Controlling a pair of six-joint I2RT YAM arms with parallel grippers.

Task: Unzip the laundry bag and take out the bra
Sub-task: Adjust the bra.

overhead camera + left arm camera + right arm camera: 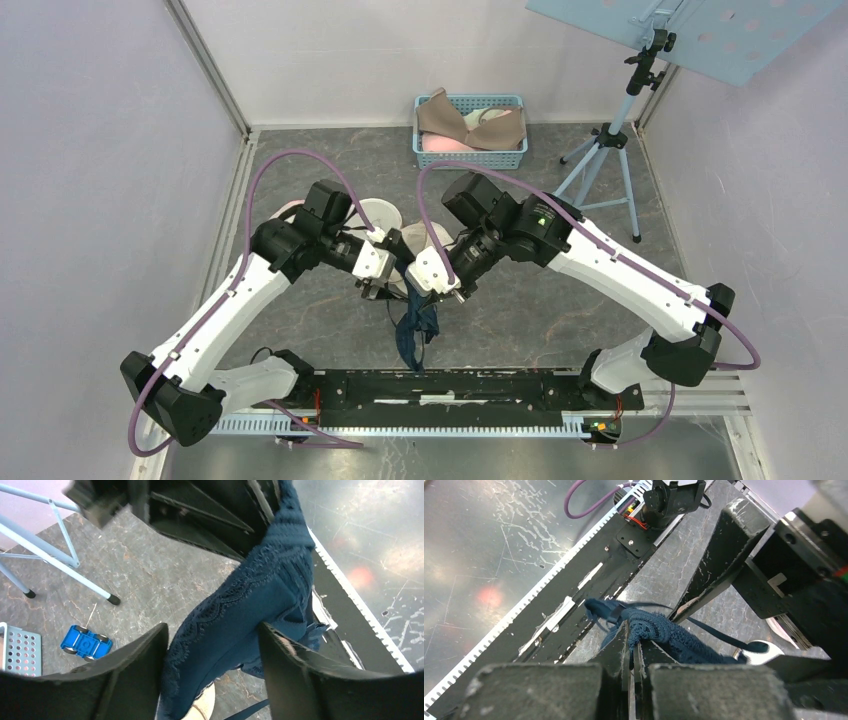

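Note:
A dark blue lace bra (415, 330) hangs above the table in front of the arm bases. My right gripper (440, 288) is shut on its top edge; in the right wrist view the lace (664, 632) is pinched between the closed fingers of that gripper (631, 632). My left gripper (375, 288) is beside it, and in the left wrist view its jaws (212, 627) stand apart with the bra (240, 605) hanging between them, brushing the left finger. The white laundry bag (385, 215) lies on the table just behind both grippers, mostly hidden by them.
A blue basket (470, 155) holding other bras stands at the back. A tripod (610, 150) with a blue panel stands at the back right. A blue toy car (86, 642) lies on the floor. The black mounting rail (450, 385) runs along the near edge.

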